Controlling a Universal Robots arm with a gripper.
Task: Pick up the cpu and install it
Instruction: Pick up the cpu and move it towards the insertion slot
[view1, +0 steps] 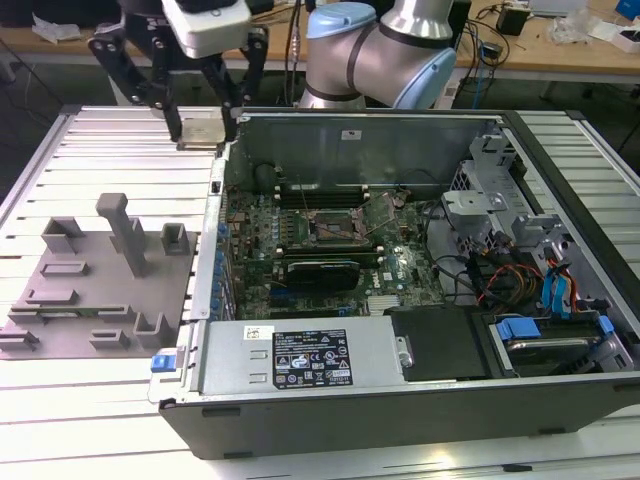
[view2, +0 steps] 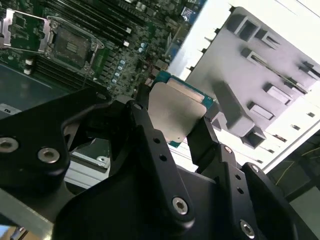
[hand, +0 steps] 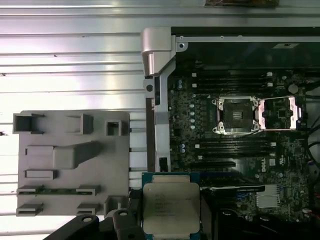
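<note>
The cpu (view1: 203, 131), a thin square chip with a pale silvery top, hangs in the air between my gripper's (view1: 204, 122) two black fingers, which are shut on its edges. In the exterior view it is high at the back, over the slatted table just outside the open computer case's left wall. Both wrist views show the chip close up, as cpu (view2: 176, 114) and cpu (hand: 171, 209), with a green rim under the metal lid. The dark metal-framed socket (view1: 331, 226) on the green board lies open and apart from the chip, seen as socket (view2: 70, 46) and socket (hand: 235, 116).
A grey plastic tray (view1: 95, 285) with upright blocks lies on the slatted table at the exterior view's left. The open case (view1: 300, 360) holds the board, cables and a blue-tabbed drive bay (view1: 545, 330) on the right. The arm's body (view1: 385, 50) stands behind the case.
</note>
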